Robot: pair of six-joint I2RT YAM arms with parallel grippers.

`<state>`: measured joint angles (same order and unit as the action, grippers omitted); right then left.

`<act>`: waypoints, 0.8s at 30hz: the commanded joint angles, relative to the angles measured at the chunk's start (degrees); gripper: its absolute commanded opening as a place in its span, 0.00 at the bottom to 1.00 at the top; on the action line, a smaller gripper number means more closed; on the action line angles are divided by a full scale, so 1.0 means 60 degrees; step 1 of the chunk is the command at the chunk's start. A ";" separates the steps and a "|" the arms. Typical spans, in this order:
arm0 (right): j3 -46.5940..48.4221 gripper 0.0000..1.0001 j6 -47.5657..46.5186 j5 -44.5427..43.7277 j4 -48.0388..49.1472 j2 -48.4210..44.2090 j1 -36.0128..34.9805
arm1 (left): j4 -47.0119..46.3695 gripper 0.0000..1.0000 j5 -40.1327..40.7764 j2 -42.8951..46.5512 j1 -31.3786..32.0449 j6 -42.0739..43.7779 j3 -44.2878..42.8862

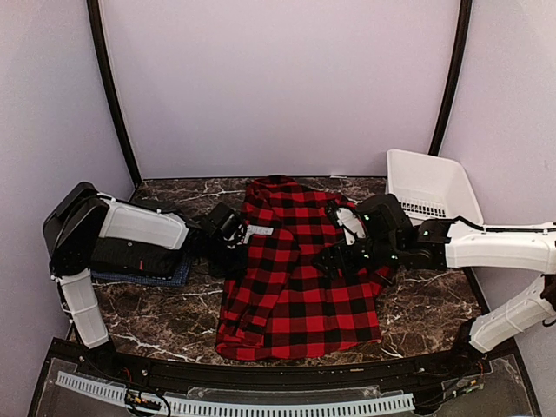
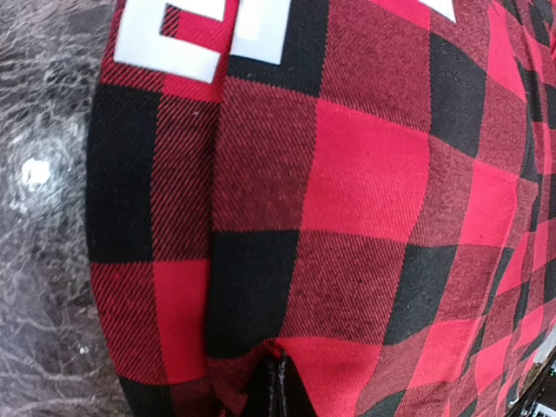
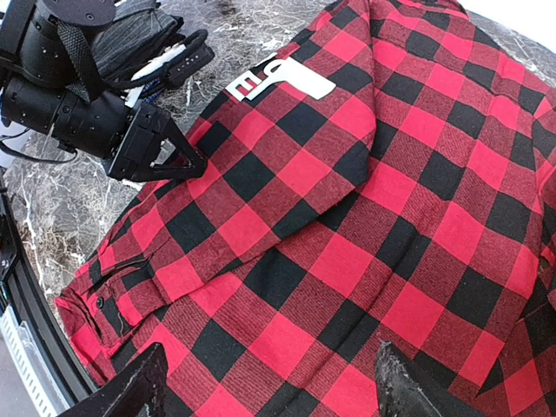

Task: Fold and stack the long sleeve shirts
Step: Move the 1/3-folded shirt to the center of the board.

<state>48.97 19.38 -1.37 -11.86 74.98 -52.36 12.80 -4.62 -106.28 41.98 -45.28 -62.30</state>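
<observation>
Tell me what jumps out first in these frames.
A red-and-black checked cloth shirt with white block letters lies spread across the middle of the dark marble table. The left gripper pinches its left edge; the right gripper is open over its right side. A white plastic basket stands at the far right, a folded black cloth shirt at the left.

Your top view is softly, evenly lit. In the left wrist view the red-and-black checked cloth shirt (image 2: pixel 365 174) is sharp while the dark veined marble tabletop (image 2: pixel 39 287) blurs around a white glare spot; the right wrist view bows at its edges.
</observation>
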 commanded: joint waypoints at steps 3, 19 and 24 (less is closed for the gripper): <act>-0.0131 0.79 0.0066 -0.0403 -0.0046 -0.0391 0.0069 | -0.0069 0.00 -0.0312 -0.0115 -0.0039 0.0165 0.0997; -0.0477 0.82 0.0443 -0.1629 -0.0377 -0.1144 0.0133 | 0.1220 0.00 -0.0019 0.1503 -0.0685 0.0927 0.2961; -0.0458 0.82 0.0613 -0.2153 -0.0591 -0.1300 0.0233 | 0.1351 0.01 -0.0060 0.1733 -0.0917 0.1068 0.2899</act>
<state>46.59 21.65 -9.96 -14.33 68.42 -51.79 9.74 -6.98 -95.18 37.74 -40.73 -47.29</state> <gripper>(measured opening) 0.819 0.006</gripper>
